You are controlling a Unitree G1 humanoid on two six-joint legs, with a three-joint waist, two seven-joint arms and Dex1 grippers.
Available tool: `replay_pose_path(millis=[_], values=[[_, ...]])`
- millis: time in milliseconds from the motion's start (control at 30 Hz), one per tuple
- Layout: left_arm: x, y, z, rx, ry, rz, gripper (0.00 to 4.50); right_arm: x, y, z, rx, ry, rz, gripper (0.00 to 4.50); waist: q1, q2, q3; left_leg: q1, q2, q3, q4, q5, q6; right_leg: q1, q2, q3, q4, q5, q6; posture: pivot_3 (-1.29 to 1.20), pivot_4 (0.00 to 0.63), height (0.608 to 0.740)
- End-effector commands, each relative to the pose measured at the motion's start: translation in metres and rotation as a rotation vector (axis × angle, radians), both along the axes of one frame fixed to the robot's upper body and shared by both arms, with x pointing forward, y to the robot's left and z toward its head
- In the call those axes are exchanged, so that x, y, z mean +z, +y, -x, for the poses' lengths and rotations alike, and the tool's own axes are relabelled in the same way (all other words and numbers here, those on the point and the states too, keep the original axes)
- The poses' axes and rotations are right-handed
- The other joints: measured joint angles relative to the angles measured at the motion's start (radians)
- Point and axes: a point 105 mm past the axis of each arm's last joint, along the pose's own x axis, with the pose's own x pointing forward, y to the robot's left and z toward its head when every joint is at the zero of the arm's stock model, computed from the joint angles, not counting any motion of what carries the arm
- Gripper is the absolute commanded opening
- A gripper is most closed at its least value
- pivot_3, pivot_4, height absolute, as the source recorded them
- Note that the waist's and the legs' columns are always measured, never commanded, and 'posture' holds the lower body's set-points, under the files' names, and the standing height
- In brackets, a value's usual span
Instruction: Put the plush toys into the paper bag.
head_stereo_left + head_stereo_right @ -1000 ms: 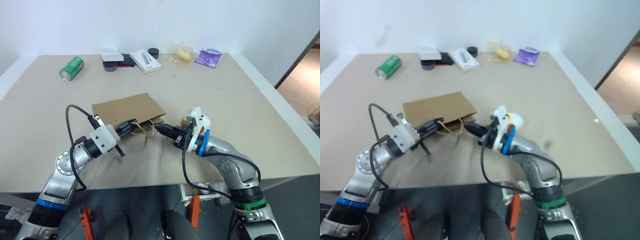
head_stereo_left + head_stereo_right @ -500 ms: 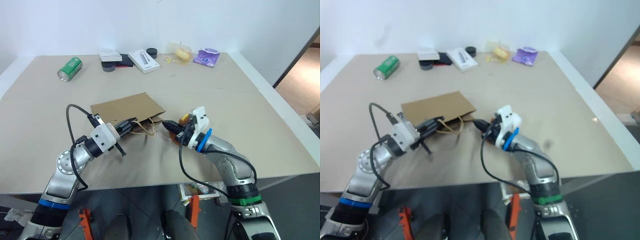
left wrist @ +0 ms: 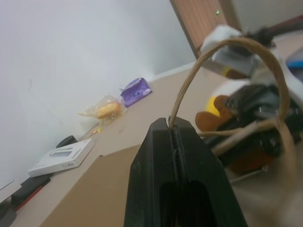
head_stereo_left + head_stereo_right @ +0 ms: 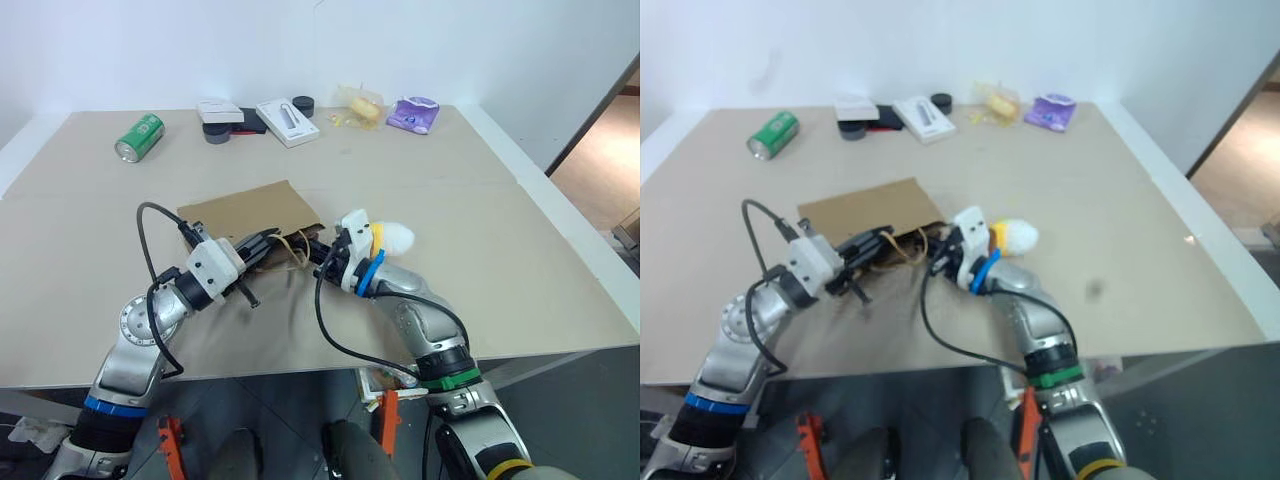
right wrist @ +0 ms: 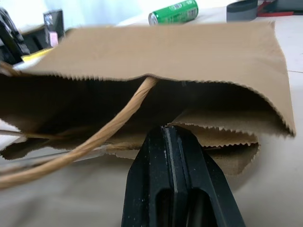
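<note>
The brown paper bag (image 4: 250, 208) lies flat on the table with its mouth toward me. My left gripper (image 4: 268, 245) is shut on one twisted loop handle (image 3: 236, 47), lifting it off the table. My right gripper (image 4: 318, 252) is shut, its tips at the lower lip of the open bag mouth (image 5: 208, 132), with a handle loop crossing in front. The white egg plush with a yellow patch (image 4: 392, 238) lies on the table just behind my right wrist, outside the bag. A brown lump (image 3: 208, 120) shows beside the right gripper; whether it is the brown toy I cannot tell.
Along the far edge lie a green can (image 4: 142, 136), a white box (image 4: 290, 121), black and white small items (image 4: 225, 122), a yellow item in clear wrap (image 4: 363, 105) and a purple pouch (image 4: 415, 114). The table's right edge drops off near a doorway.
My right gripper has moved left and forward up to the bag's mouth, uncovering the egg plush behind it. The left gripper keeps its hold on the handle, barely shifted.
</note>
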Motion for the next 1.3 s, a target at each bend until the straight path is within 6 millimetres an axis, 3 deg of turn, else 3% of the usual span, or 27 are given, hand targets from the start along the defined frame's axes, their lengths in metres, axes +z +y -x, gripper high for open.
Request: replay_pose_path(millis=[33, 233, 400, 633, 900, 1033, 1300], values=[[0.028, 0.005, 0.001, 0.030, -0.068, 0.080, 0.00, -0.011, 0.005, -0.003, -0.020, 0.020, 0.045, 0.06, 0.000, 0.000, 0.000, 0.000, 0.000, 0.000, 0.000, 0.000, 0.000, 0.000, 0.000, 0.000, 0.000, 0.000, 0.000, 0.00, 0.150, 0.740], [0.043, 0.013, -0.004, 0.079, -0.058, 0.174, 0.00, -0.009, 0.003, -0.011, -0.085, -0.004, 0.041, 0.06, 0.000, -0.001, -0.001, 0.000, 0.000, 0.000, 0.000, 0.000, 0.000, 0.000, 0.000, 0.000, 0.000, 0.000, 0.000, 0.00, 0.150, 0.740], [0.041, 0.017, -0.005, 0.095, -0.044, 0.188, 0.00, 0.025, 0.014, 0.007, 0.034, -0.066, -0.133, 0.06, 0.000, -0.001, -0.001, 0.000, 0.000, 0.000, 0.000, 0.000, 0.000, 0.000, 0.000, 0.000, 0.000, 0.000, 0.000, 0.00, 0.150, 0.740], [0.038, 0.016, -0.006, 0.099, -0.032, 0.199, 0.00, 0.030, 0.027, 0.024, 0.135, -0.080, -0.142, 0.06, 0.000, -0.001, 0.000, 0.000, 0.000, -0.001, 0.000, 0.000, 0.000, 0.000, 0.000, 0.000, 0.000, 0.000, 0.000, 0.00, 0.150, 0.740], [0.038, 0.013, -0.007, 0.091, -0.020, 0.227, 0.00, 0.007, 0.051, 0.003, 0.020, -0.044, -0.007, 0.06, -0.001, -0.001, 0.000, 0.000, 0.000, -0.001, 0.000, 0.000, 0.000, -0.001, 0.000, 0.000, 0.000, 0.000, 0.000, 0.00, 0.150, 0.740], [0.041, 0.011, -0.008, 0.098, -0.019, 0.249, 0.00, -0.016, 0.057, -0.010, -0.071, 0.041, 0.075, 0.06, -0.001, -0.001, 0.000, -0.001, 0.000, -0.001, 0.000, 0.000, 0.000, -0.001, 0.000, 0.000, 0.000, 0.000, 0.000, 0.00, 0.150, 0.740], [0.094, 0.021, -0.003, 0.142, -0.210, 0.310, 0.00, -0.042, 0.049, -0.006, -0.089, 0.124, 0.184, 0.06, 0.001, -0.001, -0.001, -0.003, -0.001, -0.002, 0.000, 0.000, 0.000, -0.001, 0.000, -0.001, -0.001, -0.001, 0.001, 0.00, 0.150, 0.740]])
